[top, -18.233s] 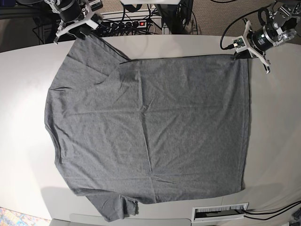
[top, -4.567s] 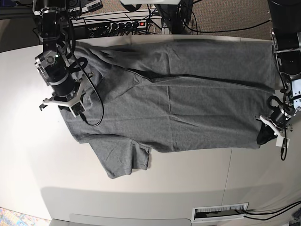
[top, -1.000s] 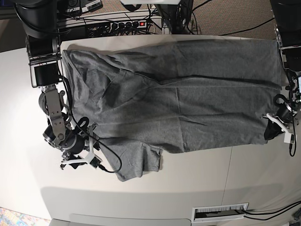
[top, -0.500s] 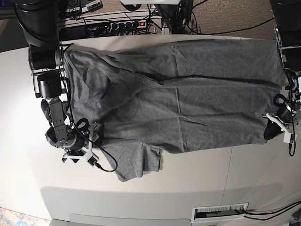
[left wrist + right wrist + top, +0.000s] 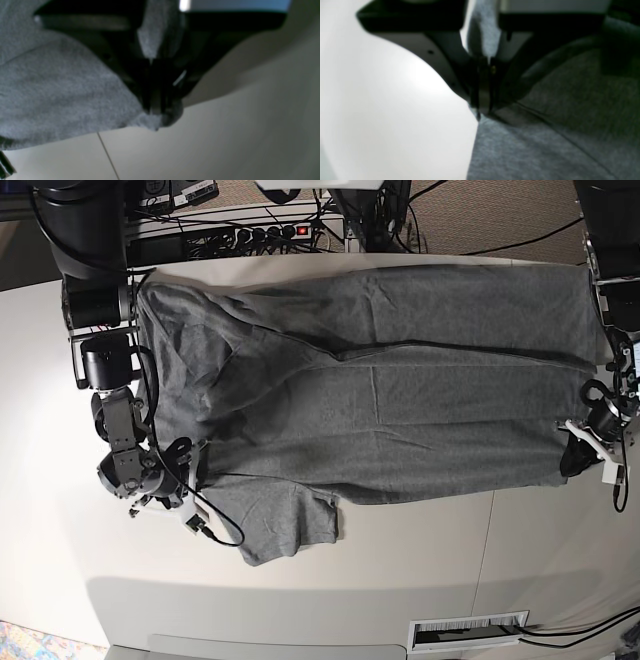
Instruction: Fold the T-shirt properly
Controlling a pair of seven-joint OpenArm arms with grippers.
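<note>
The grey T-shirt (image 5: 400, 410) lies across the table, folded lengthwise, with one sleeve (image 5: 285, 525) sticking out toward the near edge. At the base view's left, my right gripper (image 5: 190, 476) is at the shirt's edge just above that sleeve. The right wrist view shows my right gripper (image 5: 482, 110) shut on the shirt's edge, with cloth (image 5: 545, 150) spreading away to the right. At the base view's right, my left gripper (image 5: 573, 463) holds the shirt's lower corner. In the left wrist view, my left gripper (image 5: 156, 110) is shut on bunched grey fabric (image 5: 62, 100) just above the tabletop.
A power strip (image 5: 270, 230) and tangled cables sit beyond the table's far edge. A thin seam (image 5: 490, 550) crosses the pale tabletop near the right. A white slotted panel (image 5: 468, 632) lies at the near edge. The right arm's cable (image 5: 225, 537) loops back to its wrist camera.
My right gripper has come down from the table's far side onto the shirt's edge by the sleeve and closed on it. The left gripper has kept its hold in place.
</note>
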